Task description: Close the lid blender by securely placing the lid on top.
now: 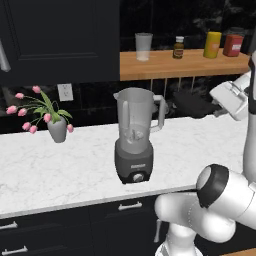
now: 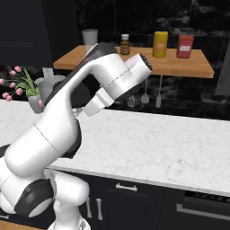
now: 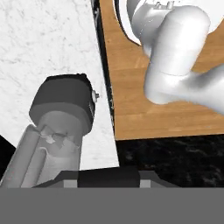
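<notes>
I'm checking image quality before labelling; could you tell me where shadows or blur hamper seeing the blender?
Left base view: translucent grey blender jar sharp, no visible shadow on the white marble counter. Right base view: white arm hides it. Hand view: blender close, foreshortened, cropped.

— Blender (image 1: 134, 135)?
— Upright on the white marble counter (image 1: 60, 165), near its front edge. Translucent grey jar, spout at 9 o'clock, handle at 3 o'clock, dark base with round knob facing front. Mouth open, uncovered.
— Lid (image 1: 192, 103)?
— Dark, flat, at 2 o'clock from the blender, near the wall; details hard to tell.
</notes>
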